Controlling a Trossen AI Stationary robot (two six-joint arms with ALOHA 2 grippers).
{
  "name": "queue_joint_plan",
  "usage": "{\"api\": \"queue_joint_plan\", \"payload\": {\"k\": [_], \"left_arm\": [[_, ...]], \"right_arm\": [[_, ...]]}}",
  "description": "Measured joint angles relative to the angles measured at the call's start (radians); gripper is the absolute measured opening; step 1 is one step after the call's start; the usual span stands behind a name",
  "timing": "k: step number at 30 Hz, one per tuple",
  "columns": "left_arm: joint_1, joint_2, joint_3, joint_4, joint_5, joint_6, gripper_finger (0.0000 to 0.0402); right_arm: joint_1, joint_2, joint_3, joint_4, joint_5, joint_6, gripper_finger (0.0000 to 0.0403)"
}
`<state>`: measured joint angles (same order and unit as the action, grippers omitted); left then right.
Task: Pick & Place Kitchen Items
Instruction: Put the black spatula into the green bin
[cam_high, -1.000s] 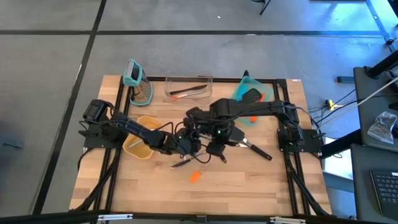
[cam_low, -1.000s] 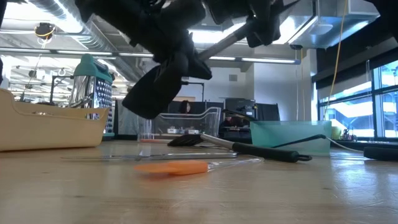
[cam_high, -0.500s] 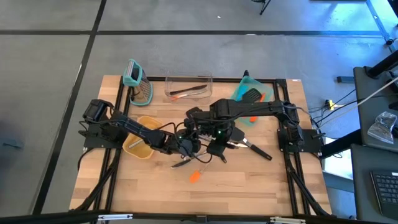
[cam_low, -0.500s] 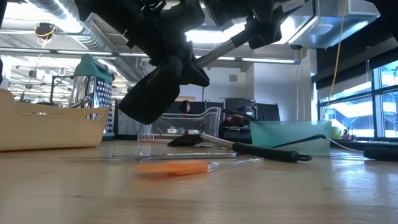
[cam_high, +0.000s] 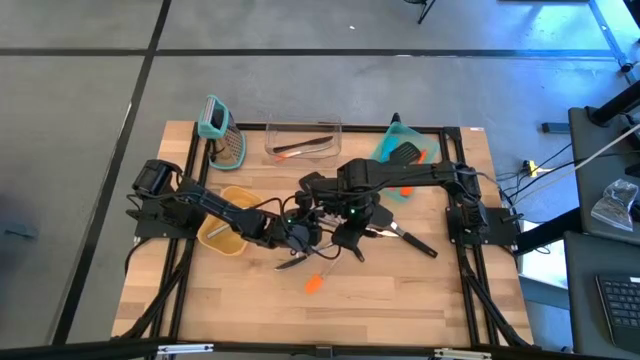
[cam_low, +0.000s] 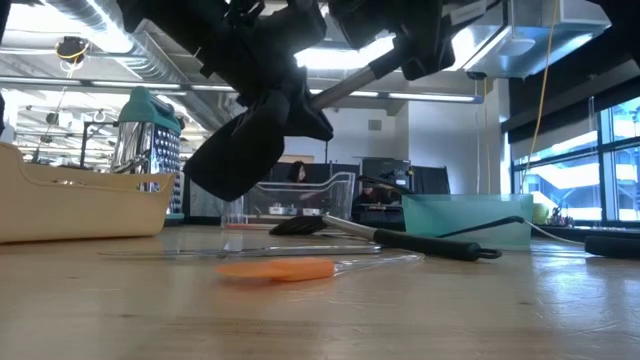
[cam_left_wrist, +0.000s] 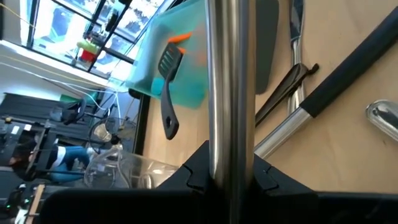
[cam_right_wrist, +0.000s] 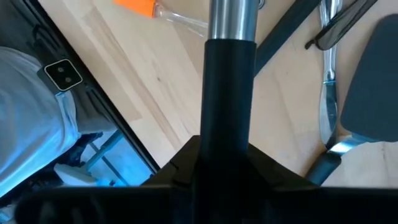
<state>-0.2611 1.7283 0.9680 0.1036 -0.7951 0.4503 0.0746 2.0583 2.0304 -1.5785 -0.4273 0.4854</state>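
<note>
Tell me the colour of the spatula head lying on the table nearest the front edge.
Orange. The spatula head shows best in the low view.

Nothing to read here: no words, brand names or numbers show on the table (cam_high: 400, 300), the utensils or the bins in any view.

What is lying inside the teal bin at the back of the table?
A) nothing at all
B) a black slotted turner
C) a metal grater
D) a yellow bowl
B: from above, a black slotted turner rests in the teal bin, and the left wrist view shows its dark slotted head against the teal wall.
</note>
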Motion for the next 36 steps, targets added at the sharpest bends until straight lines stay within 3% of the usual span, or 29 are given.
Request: {"api": "queue_joint_plan", "payload": {"k": [8,14,20,25,30,36], "left_arm": [[-0.063,-0.001,0.002,0.051,0.002,0.047,0.0115],[-0.137,-0.021,0.062,0.050,-0.021,0.077,0.0151],[-0.228,-0.080,0.077,0.025,-0.282,0.140,0.0165],[-0.277,-0.154,0.077,-0.109,-0.499,0.087,0.0162],[-0.287,-0.224,0.077,-0.265,-0.502,-0.087,0.0152],[-0.275,-0.270,0.081,-0.306,-0.355,-0.151,0.0137]], "right_arm": [[0.003,-0.002,0.002,0.018,0.001,-0.033,0.0069],[0.002,-0.002,0.002,0.012,0.001,-0.028,0.0069],[0.013,-0.002,0.003,0.011,0.022,-0.033,0.0069],[0.015,-0.002,0.003,0.024,0.057,-0.046,0.0069],[0.016,-0.012,0.004,0.017,0.066,-0.056,0.0069],[0.012,-0.029,0.069,-0.005,0.130,-0.055,0.0068]]}}
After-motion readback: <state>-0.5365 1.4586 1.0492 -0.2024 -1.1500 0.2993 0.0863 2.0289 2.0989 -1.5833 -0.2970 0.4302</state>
